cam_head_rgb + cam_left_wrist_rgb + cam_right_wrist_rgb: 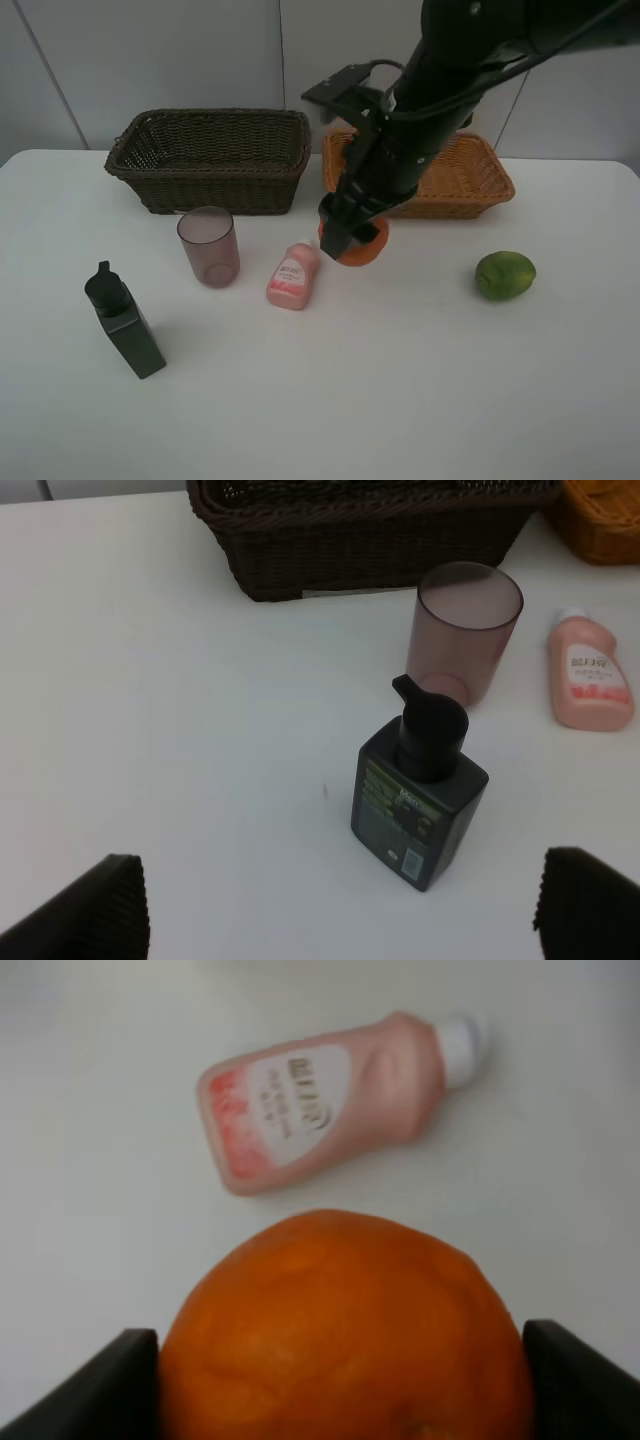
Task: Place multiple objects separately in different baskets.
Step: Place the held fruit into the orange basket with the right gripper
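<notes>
Wicker, dark brown and deep, the rectangular basket [208,160] stands at the white desk's [400,400] back edge, left of middle; only its own woven floor shows inside. Just right of it sits the shallower light orange-tan wicker basket [470,178], partly hidden by the right arm, so its contents cannot be told. The right gripper [352,240] is clenched on the orange tangerine [340,1320], just in front of that basket's front left corner. The small pink bottle [293,276] lies on its side nearby. The translucent pink cup [208,246] stands upright before the dark basket. The dark green square pump bottle [125,325] stands toward the front left corner, and the left gripper [340,910] is spread wide near it. The green round fruit [505,275] rests toward the right edge.
</notes>
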Robot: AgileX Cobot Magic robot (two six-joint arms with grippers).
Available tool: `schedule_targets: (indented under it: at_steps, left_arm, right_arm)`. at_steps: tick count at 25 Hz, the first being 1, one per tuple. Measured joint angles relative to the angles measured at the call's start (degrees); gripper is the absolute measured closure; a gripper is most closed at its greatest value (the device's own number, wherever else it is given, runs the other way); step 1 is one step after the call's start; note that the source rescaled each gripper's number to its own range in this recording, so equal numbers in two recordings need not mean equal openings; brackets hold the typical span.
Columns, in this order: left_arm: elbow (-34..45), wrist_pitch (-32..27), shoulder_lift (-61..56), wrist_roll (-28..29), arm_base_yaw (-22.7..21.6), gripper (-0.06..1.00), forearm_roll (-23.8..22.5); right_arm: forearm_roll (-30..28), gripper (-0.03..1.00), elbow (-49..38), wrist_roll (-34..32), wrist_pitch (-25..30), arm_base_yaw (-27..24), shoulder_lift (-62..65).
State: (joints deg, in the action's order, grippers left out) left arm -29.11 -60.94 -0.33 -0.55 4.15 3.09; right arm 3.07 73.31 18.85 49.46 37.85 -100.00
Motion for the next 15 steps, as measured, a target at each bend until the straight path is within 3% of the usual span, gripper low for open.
schedule_targets:
  at_steps: [7,15]
  left_arm:
    - [0.0,0.0,0.0,0.0,0.0,-0.06,0.0]
    - [0.0,0.1,0.0,0.0,0.0,-0.06,0.0]
  right_arm:
    - [-6.4,0.62,9.9,-18.1,4.0,-7.1,-3.4]
    - [-11.4,0.62,25.3,-30.1,5.3,-15.4,-15.3]
